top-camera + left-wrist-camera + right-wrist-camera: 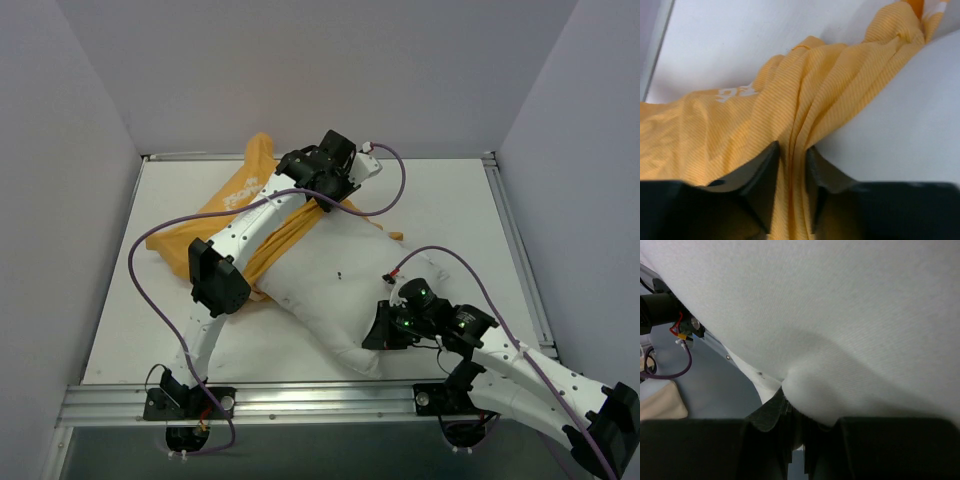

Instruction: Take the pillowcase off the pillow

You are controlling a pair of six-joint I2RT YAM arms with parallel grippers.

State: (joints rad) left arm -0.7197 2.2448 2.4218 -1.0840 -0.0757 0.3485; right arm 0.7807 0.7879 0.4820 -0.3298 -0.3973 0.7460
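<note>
Two-arm hold for stripping the pillowcase (735,130) from the pillow (320,290). The left end effector (790,195) grasps a gathered fold of the orange cloth, with one finger (762,182) pressed to each side of the ridge. The rest of the pillowcase spreads ahead of it and to its left, and the white pillow bulges just to its right, touching the cloth. The grip sits beside the line where cloth meets pillow, probably so that a pull draws the cover along the pillow and does not merely stretch loose fabric.

The right end effector (795,427) is clenched on a pinch of the pillow's white cover at the near end, and the whole pillow extends ahead of it. This hold most likely serves as an anchor, keeping the pillow from sliding over the worktop (450,210) when the other arm pulls.

In the top view most of the pillow lies bare. The pillowcase is bunched at the far end beneath the left end effector and trails beyond it to the far left, so the removal appears well advanced but incomplete. How much of the pillow remains inside the cloth cannot be seen.
</note>
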